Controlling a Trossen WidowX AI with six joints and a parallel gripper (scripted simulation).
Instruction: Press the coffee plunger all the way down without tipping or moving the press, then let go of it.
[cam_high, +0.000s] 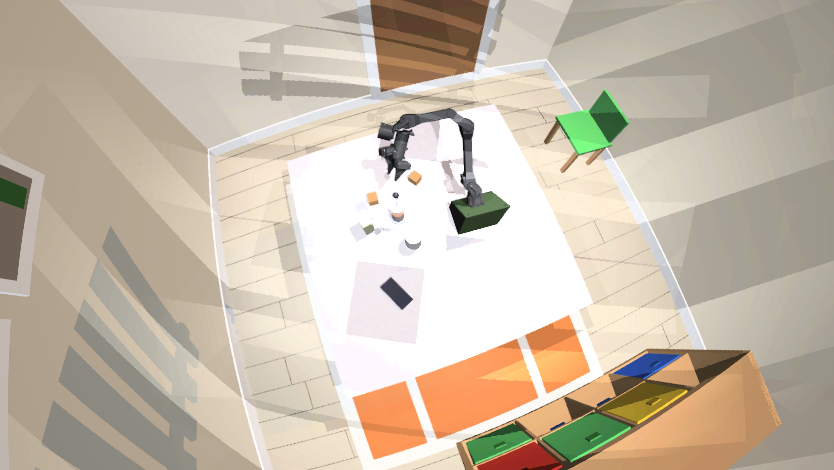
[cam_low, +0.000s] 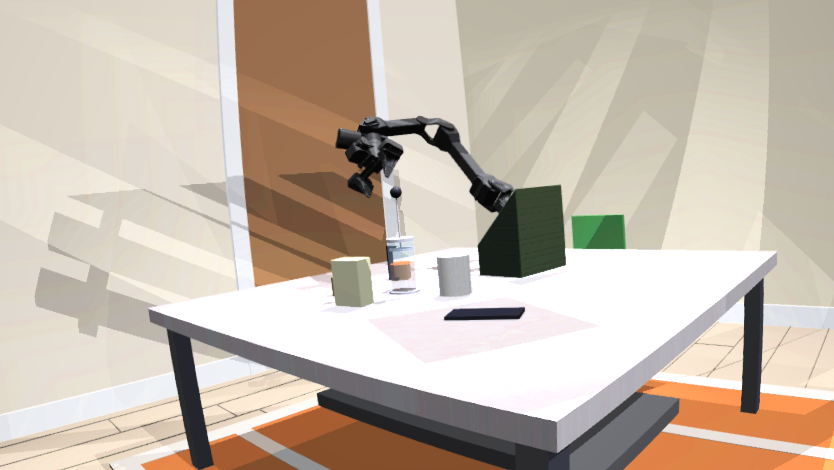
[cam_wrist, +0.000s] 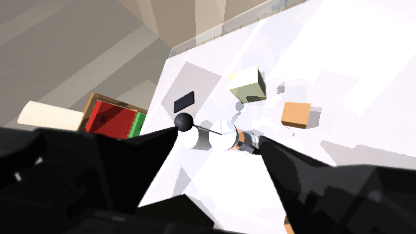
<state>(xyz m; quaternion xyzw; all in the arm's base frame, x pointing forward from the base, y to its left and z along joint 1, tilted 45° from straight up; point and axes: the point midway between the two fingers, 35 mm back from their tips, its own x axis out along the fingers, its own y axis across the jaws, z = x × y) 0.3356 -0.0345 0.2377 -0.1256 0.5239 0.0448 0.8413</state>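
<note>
The coffee press (cam_high: 397, 215) (cam_low: 402, 270) stands upright on the table, a clear glass with an orange-brown band inside. Its plunger is up: a thin rod rises well above the lid to a black knob (cam_high: 395, 195) (cam_low: 395, 192) (cam_wrist: 183, 122). My gripper (cam_high: 394, 174) (cam_low: 378, 184) (cam_wrist: 217, 135) is open and empty, tilted downward. It hangs near the knob, toward the back and left of it in the exterior view, with its fingertips around knob height or a little higher. In the wrist view the knob shows close to the left fingertip. No contact shows.
A grey cylinder (cam_high: 413, 242) (cam_low: 454, 275) and a pale block (cam_high: 366, 226) (cam_low: 351, 281) (cam_wrist: 248, 85) stand near the press. Orange blocks (cam_high: 414, 177) (cam_wrist: 295, 115) lie behind it. A dark slab (cam_high: 396, 293) (cam_low: 484, 313) lies in front; the green arm base (cam_low: 539, 230) stands right.
</note>
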